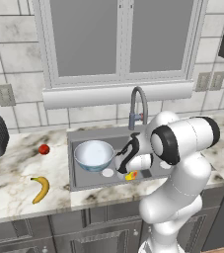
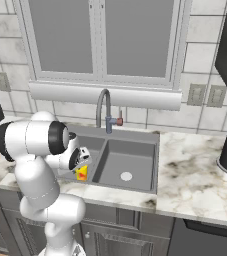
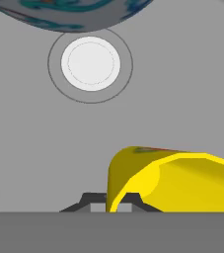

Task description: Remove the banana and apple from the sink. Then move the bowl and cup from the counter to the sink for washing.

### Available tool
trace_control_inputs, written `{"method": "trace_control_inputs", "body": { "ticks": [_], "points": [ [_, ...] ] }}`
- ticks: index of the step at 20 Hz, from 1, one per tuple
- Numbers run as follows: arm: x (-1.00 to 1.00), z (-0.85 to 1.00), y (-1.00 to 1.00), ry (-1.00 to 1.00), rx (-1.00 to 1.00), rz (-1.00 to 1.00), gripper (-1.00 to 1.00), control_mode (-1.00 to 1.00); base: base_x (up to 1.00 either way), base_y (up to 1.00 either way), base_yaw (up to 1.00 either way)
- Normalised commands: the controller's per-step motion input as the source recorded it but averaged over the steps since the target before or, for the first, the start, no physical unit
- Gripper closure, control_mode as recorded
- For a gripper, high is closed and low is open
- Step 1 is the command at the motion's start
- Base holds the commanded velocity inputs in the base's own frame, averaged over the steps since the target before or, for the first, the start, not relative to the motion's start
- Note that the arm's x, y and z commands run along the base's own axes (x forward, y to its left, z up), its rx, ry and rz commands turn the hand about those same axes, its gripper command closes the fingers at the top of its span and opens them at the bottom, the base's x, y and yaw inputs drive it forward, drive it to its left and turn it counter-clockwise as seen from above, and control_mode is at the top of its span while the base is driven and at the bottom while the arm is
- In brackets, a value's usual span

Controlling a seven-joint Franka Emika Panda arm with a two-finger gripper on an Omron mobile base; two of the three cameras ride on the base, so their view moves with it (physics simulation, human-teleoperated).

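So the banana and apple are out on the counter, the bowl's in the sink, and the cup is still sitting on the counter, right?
Not quite. The cup is not on the counter; the gripper holds it over the sink, as the left base view shows. The banana, apple and bowl are as you said.

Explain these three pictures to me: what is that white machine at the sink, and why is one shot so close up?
It is a robot arm ending in a two-fingered pincer. Two pictures come from cameras behind it, left and right. The close-up comes from a camera on its hand, looking down into the sink. The pincer is shut on the rim of a yellow cup, holding it over the left basin, where a bowl already sits. On the counter lie a banana and a small red apple.
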Motion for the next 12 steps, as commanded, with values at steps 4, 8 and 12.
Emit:
{"method": "trace_control_inputs", "body": {
  "ticks": [4,8,12],
  "points": [
    [0.03,-0.10,0.00,-0.04,0.00,-0.03,1.00,-1.00,0.00,0.00,0.00],
    [0.03,-0.10,0.00,-0.05,0.00,-0.03,1.00,-1.00,0.00,0.00,0.00],
    [0.03,-0.11,0.00,-0.05,0.00,-0.03,1.00,-1.00,0.00,0.00,0.00]
  ]
}}
